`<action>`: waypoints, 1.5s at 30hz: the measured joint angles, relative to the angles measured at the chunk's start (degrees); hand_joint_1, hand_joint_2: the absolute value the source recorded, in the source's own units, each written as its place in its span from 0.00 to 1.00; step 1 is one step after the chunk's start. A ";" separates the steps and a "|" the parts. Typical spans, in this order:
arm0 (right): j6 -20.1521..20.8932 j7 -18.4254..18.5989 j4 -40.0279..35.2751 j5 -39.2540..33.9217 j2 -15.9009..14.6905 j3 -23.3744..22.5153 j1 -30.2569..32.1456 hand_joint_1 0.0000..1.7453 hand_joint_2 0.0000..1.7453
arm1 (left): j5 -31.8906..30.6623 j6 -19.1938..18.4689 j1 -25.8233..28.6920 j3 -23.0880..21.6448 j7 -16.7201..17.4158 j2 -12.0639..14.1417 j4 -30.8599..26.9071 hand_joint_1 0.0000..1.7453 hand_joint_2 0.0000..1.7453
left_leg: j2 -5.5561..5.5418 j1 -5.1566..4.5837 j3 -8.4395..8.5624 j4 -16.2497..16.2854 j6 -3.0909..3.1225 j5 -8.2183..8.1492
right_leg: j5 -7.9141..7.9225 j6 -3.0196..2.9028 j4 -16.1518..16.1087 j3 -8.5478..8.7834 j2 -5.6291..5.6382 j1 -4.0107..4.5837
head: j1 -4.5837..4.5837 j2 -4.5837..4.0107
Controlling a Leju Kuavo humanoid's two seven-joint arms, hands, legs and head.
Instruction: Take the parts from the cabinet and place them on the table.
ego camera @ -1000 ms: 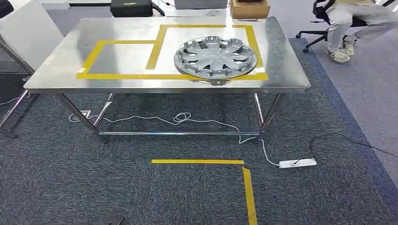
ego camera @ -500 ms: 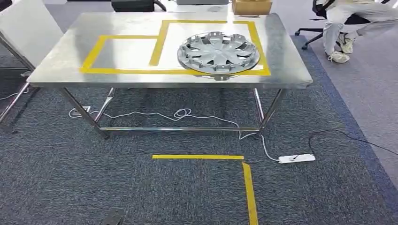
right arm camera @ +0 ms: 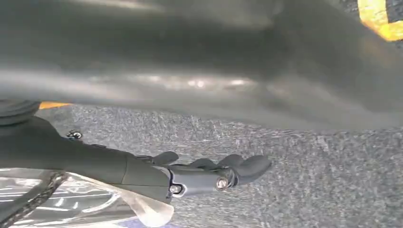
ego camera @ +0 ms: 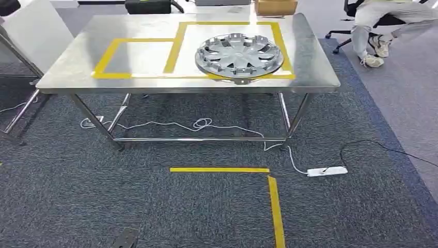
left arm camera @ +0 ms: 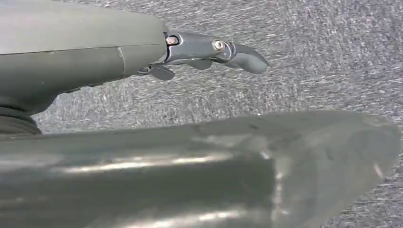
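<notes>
Whole scene has slid slightly in the head view since a second ago: table and floor tape sit higher in frame, so the camera has moved; the part has kept its place on the table.

Silver plastic multi-spoke wheel cover (ego camera: 239, 56) lies flat on the stainless-steel table (ego camera: 67, 70), inside the larger yellow tape rectangle (ego camera: 181, 31), toward the table's near right corner. Its near rim overlaps the tape line and comes close to the table's near edge. The smaller taped rectangle beside it, toward the left edge, holds nothing.

Left robot hand (left arm camera: 209, 50): fingers extended and loosely apart over grey carpet, holding nothing. Right robot hand (right arm camera: 209, 173): same posture, empty; a crinkled clear plastic sheet (right arm camera: 95, 199) shows under the arm, not held.

Around: yellow L of tape on the carpet (ego camera: 248, 175) in front of the table; white power strip (ego camera: 327, 171) with white cable running under the table; a seated person (ego camera: 382, 26) beyond the far right corner; cardboard box (ego camera: 275, 6) past the far edge.

Risks, as judged: one part delivered, more likely to fetch. The cable and power strip lie near the walking path, so a foot could snag. The wheel cover near the edge could be nudged off by a careless second placement.
</notes>
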 joint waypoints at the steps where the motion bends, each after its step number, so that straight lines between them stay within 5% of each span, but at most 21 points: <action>1: 0.02 0.00 0.02 0.00 0.00 0.00 -0.09 0.00 0.00 | 0.00 0.04 0.03 0.00 -0.02 0.02 -0.02 0.00 0.00 | -0.10 0.02 -0.42 0.67 -0.31 -1.03 | 0.16 -0.14 0.04 0.54 -0.03 0.05 | -0.18 0.00; 2: 0.02 0.00 0.02 0.00 0.00 0.00 -0.14 0.00 0.00 | 0.02 0.07 0.00 0.00 -0.02 0.02 0.00 0.00 0.00 | -0.12 0.20 -1.76 4.58 -0.89 -4.54 | 0.62 -0.63 0.05 -0.02 -0.04 0.03 | -0.57 0.00; 5: 0.02 0.00 0.02 0.00 -0.02 0.00 -0.04 0.00 0.00 | 0.09 0.09 0.05 0.00 -0.04 0.04 0.00 0.00 0.00 | -0.11 0.54 -6.04 17.68 -1.45 -11.02 | 1.31 -0.71 0.35 -1.25 -0.14 0.16 | -0.61 0.00; 7: 0.02 0.00 0.02 -0.02 -0.02 0.00 -0.02 0.00 0.00 | 0.11 0.09 0.17 0.00 -0.04 0.04 0.00 0.00 0.00 | -0.11 0.57 -4.39 16.44 -1.32 -9.48 | 1.58 -0.61 0.71 -1.95 -0.12 0.17 | -0.61 0.00; 10: 0.02 0.00 0.07 0.00 0.00 0.00 -0.06 0.00 0.00 | 0.09 0.11 0.09 0.00 -0.04 0.09 0.00 0.00 0.00 | -0.15 0.50 4.29 1.01 -0.44 -3.28 | 1.79 -0.28 1.07 -2.17 -0.03 0.17 | -0.61 0.00; 11: 0.02 -0.02 0.07 0.00 0.07 0.02 -0.09 0.00 0.00 | 0.09 0.11 -0.03 0.00 -0.04 0.09 -0.02 0.00 0.00 | -0.18 0.20 5.07 -0.47 -0.18 -4.23 | 1.94 0.09 1.18 -2.43 -0.05 0.49 | -0.55 0.00; 15: 0.02 0.00 0.07 0.00 0.07 0.07 -0.11 0.00 0.00 | 0.15 0.13 0.15 0.00 -0.09 0.11 0.00 0.00 0.00 | -0.19 0.03 3.88 -0.73 0.98 -3.17 | 2.88 1.53 1.18 -3.06 -0.05 0.27 | -0.57 0.00; 17: 0.00 0.00 0.07 0.00 0.02 0.07 -0.07 0.00 0.00 | 0.15 0.15 -0.08 0.02 -0.09 0.02 -0.02 0.00 0.00 | -0.01 0.39 3.50 -1.33 1.94 -2.22 | -0.32 1.99 4.05 -4.81 0.16 0.20 | -0.24 0.00; 19: 0.02 -0.02 0.11 0.04 0.04 0.09 -0.12 0.00 0.00 | 0.15 0.17 -0.09 0.00 -0.11 -0.07 -0.02 0.00 0.00 | 0.02 0.22 2.48 -1.21 2.24 -1.56 | -5.53 2.38 13.37 -8.42 0.20 0.07 | -0.09 0.00; 21: 0.02 -0.02 0.13 0.00 0.04 0.11 0.00 0.00 0.00 | 0.17 0.17 -0.02 0.02 -0.09 -0.07 -0.02 0.00 0.00 | 0.10 0.01 1.57 -1.06 2.28 -0.97 | -7.74 2.54 19.33 -10.41 0.21 0.09 | -0.07 0.00; 23: 0.02 0.02 0.13 -0.02 -0.04 0.11 0.08 0.00 0.00 | 0.15 0.17 -0.01 0.02 -0.09 -0.07 -0.02 0.00 0.00 | 0.07 -0.11 0.85 -0.86 2.18 -0.48 | -4.80 2.28 14.27 -6.77 0.21 0.12 | -0.07 0.00; 25: 0.02 0.00 0.13 0.00 -0.11 0.15 -0.09 0.00 0.00 | 0.15 0.17 -0.03 0.02 -0.09 -0.11 -0.02 0.00 0.00 | 0.05 -0.12 0.55 -0.67 1.80 -0.15 | -0.75 1.76 2.90 0.21 0.20 0.16 | -0.04 0.00; 26: 0.02 0.00 0.15 -0.02 -0.11 0.20 -0.33 0.00 0.00 | 0.15 0.17 -0.06 0.02 -0.09 -0.11 -0.02 0.00 0.00 | 0.09 -0.36 0.40 -0.63 1.44 0.07 | -1.97 1.60 -0.06 1.52 0.22 0.35 | -0.07 0.00; 30: 0.02 -0.09 0.15 -0.02 -0.11 0.31 -0.16 0.00 0.00 | 0.13 0.15 -0.23 0.02 -0.11 -0.11 -0.02 0.00 0.00 | 0.10 -0.15 0.18 -0.64 0.22 0.98 | -0.60 0.22 -0.01 0.81 0.25 0.79 | -0.05 0.00; 31: 0.02 -0.09 0.17 -0.02 -0.11 0.31 -0.21 0.00 0.00 | 0.13 0.15 -0.18 0.02 -0.09 0.00 -0.02 0.00 0.00 | -0.02 -0.06 -0.10 -0.23 -0.06 0.57 | 0.11 -0.26 -0.38 0.61 0.01 0.29 | -0.04 0.00; 34: 0.02 -0.07 0.15 -0.04 -0.13 0.33 -0.26 0.00 0.00 | 0.07 0.15 -0.16 0.02 -0.09 0.00 0.00 0.00 0.00 | -0.14 0.43 -3.78 10.11 -1.23 -7.57 | 1.09 -1.06 -0.31 -0.02 -0.08 0.33 | -0.42 0.00; 36: 0.02 0.00 0.15 -0.07 -0.13 0.33 -0.15 0.00 0.00 | 0.07 0.15 -0.07 0.02 -0.09 0.02 -0.02 0.00 0.00 | -0.14 0.62 -5.89 17.39 -1.56 -10.55 | 1.62 -0.98 -0.04 -1.07 -0.09 0.36 | -0.46 0.00; 38: 0.02 0.07 0.17 -0.09 -0.13 0.33 -0.07 0.00 0.00 | 0.07 0.15 0.00 0.02 -0.09 0.02 -0.02 0.00 0.00 | -0.14 0.75 -3.44 14.57 -1.54 -8.42 | 1.87 -0.80 0.29 -1.72 -0.07 0.35 | -0.48 0.00; 40: 0.02 0.07 0.17 -0.09 -0.13 0.33 -0.12 0.00 0.00 | 0.07 0.15 -0.06 0.02 -0.09 0.04 -0.02 0.00 0.00 | -0.15 0.71 2.59 4.17 -1.02 -3.94 | 1.99 -0.60 0.73 -2.09 -0.04 0.35 | -0.50 0.00; 41: 0.02 0.07 0.22 -0.09 -0.11 0.33 -0.14 0.00 0.00 | 0.07 0.15 -0.10 0.02 -0.09 0.13 -0.02 0.00 0.00 | -0.16 0.61 4.64 0.24 -0.55 -3.63 | 2.08 -0.46 0.81 -2.21 -0.07 0.34 | -0.46 0.00; 45: 0.02 0.07 0.24 -0.30 -0.11 0.33 -0.21 0.00 0.00 | 0.04 0.24 0.01 0.02 -0.09 0.11 -0.02 0.00 0.00 | -0.18 0.17 4.10 -0.65 0.39 -3.38 | 2.88 1.06 1.00 -3.02 -0.10 0.45 | -0.37 0.00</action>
